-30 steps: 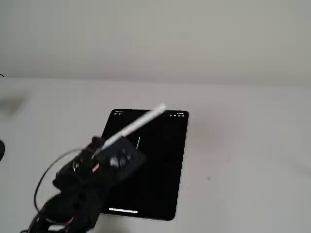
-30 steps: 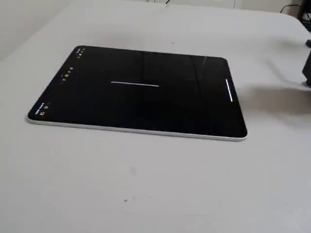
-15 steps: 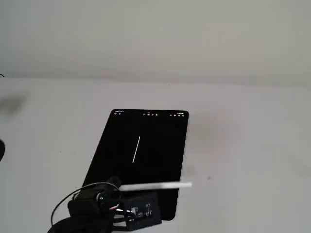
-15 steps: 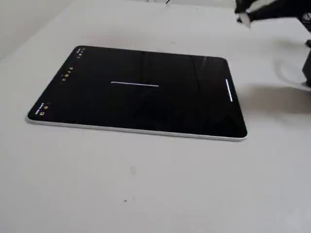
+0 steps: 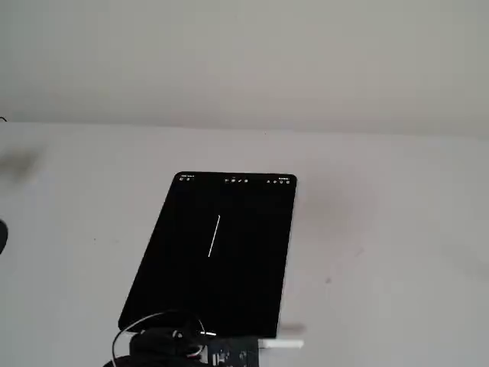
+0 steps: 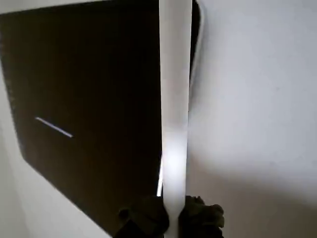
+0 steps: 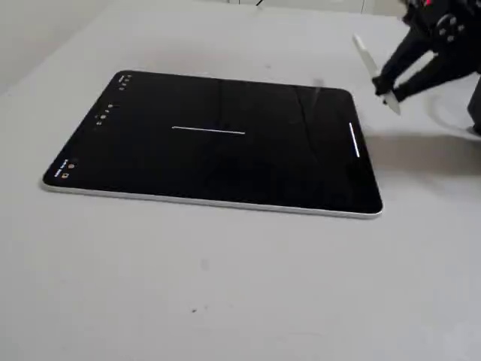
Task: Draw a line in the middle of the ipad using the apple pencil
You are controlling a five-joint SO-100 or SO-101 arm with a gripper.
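The iPad lies flat on the white table, its screen black with one short white line drawn near its middle. The line also shows in the wrist view and in a fixed view. My gripper is shut on the white Apple Pencil and holds it in the air just past the iPad's right edge. In the wrist view the pencil runs up from the fingers across the iPad's edge. The pencil's tip is off the screen.
The arm's black body with cables sits at the near end of the iPad in a fixed view. A pale wall stands behind the table. The screen's home bar shows on the glass.
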